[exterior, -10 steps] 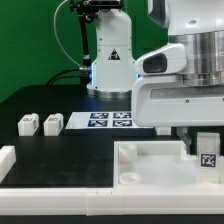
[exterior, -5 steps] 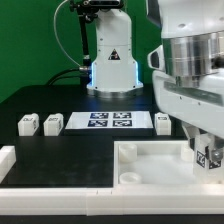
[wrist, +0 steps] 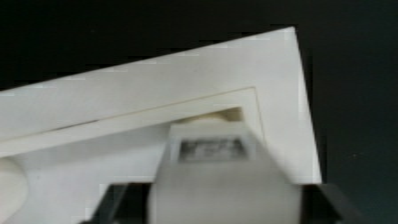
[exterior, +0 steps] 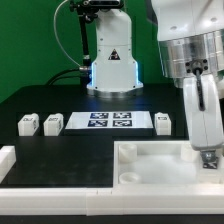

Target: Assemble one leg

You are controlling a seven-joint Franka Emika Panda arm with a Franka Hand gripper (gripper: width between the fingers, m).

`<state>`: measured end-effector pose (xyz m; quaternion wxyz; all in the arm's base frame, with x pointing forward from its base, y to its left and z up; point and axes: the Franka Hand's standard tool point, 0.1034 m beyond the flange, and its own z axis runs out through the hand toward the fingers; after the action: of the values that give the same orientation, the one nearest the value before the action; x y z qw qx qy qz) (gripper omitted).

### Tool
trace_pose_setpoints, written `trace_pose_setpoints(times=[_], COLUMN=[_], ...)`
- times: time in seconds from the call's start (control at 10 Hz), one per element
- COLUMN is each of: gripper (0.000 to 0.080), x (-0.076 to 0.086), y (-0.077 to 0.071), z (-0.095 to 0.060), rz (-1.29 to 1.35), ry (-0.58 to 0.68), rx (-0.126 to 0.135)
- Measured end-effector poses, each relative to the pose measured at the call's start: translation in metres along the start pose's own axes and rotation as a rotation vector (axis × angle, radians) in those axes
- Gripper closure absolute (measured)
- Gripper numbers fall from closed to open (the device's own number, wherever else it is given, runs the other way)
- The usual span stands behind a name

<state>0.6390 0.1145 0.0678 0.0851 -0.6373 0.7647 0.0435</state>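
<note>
Leg (wrist: 215, 170) sits clamped between my two fingers, tag face toward the wrist cam, tag blurred but readable as a dark square patch. My gripper (exterior: 209, 158) hangs at the exterior view's right, down over the big white tray piece (exterior: 150, 165), w/ the leg's lower end showing just under the fingertips inside the tray's recess near its right side. Can't tell from either view if the leg touches the tray floor or hovers just above it. In the wrist view the tray's raised rim (wrist: 160, 80) runs as a pale wedge w/ a corner of the inner recess right beside the leg's top end; black fingers (wrist: 121, 205) flank the leg on both sides.

Other stuff on the black table (exterior: 40, 100): two more legs at the exterior view's left, one (exterior: 28, 124) & its neighbour (exterior: 52, 123) close together but apart, tags facing the cam. Marker board (exterior: 110, 121) lies flat between them & a fourth leg (exterior: 163, 122), which stands just beside the board's right end. White robot base (exterior: 112, 60) w/ a warning triangle stands behind the board. White rail (exterior: 8, 160) edges the near-left corner of the table
</note>
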Motion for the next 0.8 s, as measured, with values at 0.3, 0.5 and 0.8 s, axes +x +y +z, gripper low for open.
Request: trace_pose_setpoints(times=[0.3,0.5,0.8], gripper=[0.0212,0.0153,0.0151], x=[-0.0039,-0.0027,-0.0065], y=[-0.0008,-0.0008,-0.0045], z=[-0.0013,-0.0009,-0.0043], rz=[-0.534,-0.792,-1.514], ry=[0.024,0.025,0.073], rx=[-0.013,-0.018,-0.056])
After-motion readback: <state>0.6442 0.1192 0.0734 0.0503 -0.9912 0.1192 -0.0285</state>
